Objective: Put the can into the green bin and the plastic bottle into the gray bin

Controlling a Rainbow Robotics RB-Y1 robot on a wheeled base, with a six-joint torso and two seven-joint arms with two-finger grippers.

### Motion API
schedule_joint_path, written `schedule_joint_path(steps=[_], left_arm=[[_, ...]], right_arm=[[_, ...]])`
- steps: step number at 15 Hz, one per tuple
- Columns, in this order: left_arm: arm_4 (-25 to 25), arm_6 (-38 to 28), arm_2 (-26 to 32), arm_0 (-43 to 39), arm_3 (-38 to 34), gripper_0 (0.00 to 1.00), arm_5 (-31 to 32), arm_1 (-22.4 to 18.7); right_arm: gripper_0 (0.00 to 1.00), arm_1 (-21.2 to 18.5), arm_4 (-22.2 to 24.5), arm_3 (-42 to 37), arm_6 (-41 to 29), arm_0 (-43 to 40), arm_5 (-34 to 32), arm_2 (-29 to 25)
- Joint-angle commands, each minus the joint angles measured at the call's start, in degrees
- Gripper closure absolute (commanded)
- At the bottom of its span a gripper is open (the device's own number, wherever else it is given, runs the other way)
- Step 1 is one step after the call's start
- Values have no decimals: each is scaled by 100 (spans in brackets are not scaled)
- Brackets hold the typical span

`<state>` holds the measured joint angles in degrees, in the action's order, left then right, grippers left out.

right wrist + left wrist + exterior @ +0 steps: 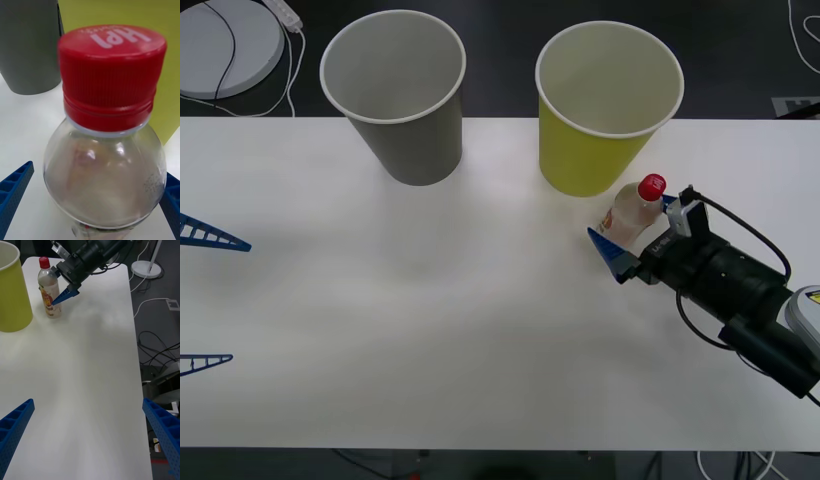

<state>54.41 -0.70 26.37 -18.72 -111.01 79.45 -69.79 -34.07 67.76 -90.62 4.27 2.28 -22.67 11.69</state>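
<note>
The plastic bottle [630, 214] stands upright on the white table [430, 330], just right of the foot of the green bin [590, 150]. My right gripper [632, 224] is open around the bottle, one blue finger on each side. In the right wrist view the red cap and clear body of the bottle [105, 168] sit between the fingers [15, 191], with a gap on one side. The gray bin [405, 130] stands upright to the left of the green one. My left gripper [205, 298] hangs open at the table's left edge. The can is out of view.
A white round base [225, 45] with cables lies beyond the table's far left corner. In the left wrist view, cables [157, 348] trail on the floor past the table's edge. Bare tabletop stretches between the two arms.
</note>
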Motion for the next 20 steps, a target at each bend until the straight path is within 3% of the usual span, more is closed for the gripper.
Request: schedule_joint_path(steps=[1, 13, 14, 15, 16, 20], left_arm=[[0, 0, 0, 0, 0, 0, 0, 0], [0, 0, 0, 0, 0, 0, 0, 0], [0, 0, 0, 0, 0, 0, 0, 0], [0, 0, 0, 0, 0, 0, 0, 0], [0, 0, 0, 0, 0, 0, 0, 0], [0, 0, 0, 0, 0, 0, 0, 0]], right_arm=[[0, 6, 0, 88, -49, 62, 0, 0], [0, -3, 9, 115, -216, 88, 0, 0], [34, -3, 9, 115, -233, 97, 26, 0], [90, -3, 18, 115, -269, 88, 26, 0], [100, 6, 18, 132, -312, 97, 17, 0], [100, -3, 18, 132, -339, 97, 17, 17]])
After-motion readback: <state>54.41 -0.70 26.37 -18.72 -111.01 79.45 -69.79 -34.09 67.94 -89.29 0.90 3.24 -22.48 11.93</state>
